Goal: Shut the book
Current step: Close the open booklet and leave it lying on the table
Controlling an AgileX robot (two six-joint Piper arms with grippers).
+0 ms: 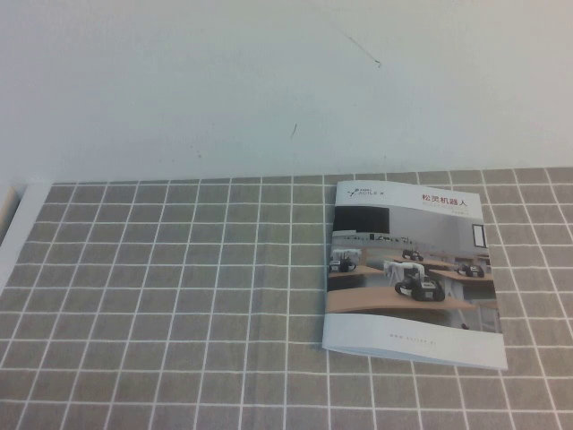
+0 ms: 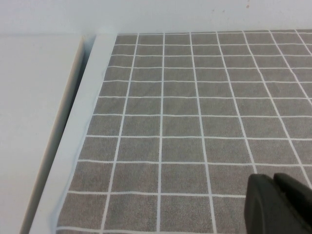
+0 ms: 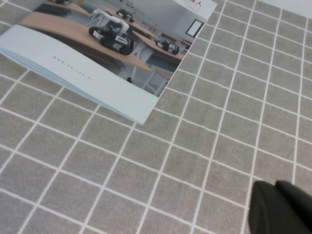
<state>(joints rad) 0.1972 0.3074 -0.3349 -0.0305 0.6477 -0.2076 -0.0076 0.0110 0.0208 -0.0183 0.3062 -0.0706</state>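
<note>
Grey cloth [image 1: 179, 269] bears the closed book [image 1: 407, 273] right of centre, long axis top-to-bottom, title uppermost. The left end effector [image 2: 275, 204] hangs over bare cloth and the right end effector [image 3: 278, 207] near the book; I cannot tell either's state.

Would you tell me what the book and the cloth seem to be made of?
The book looks like coated printed paper: photo cover, thin page edges. The cloth seems matte woven fabric, faintly creased. The left end effector hovers over bare cloth, the right end effector near the book; both dark, probably plastic.
</note>
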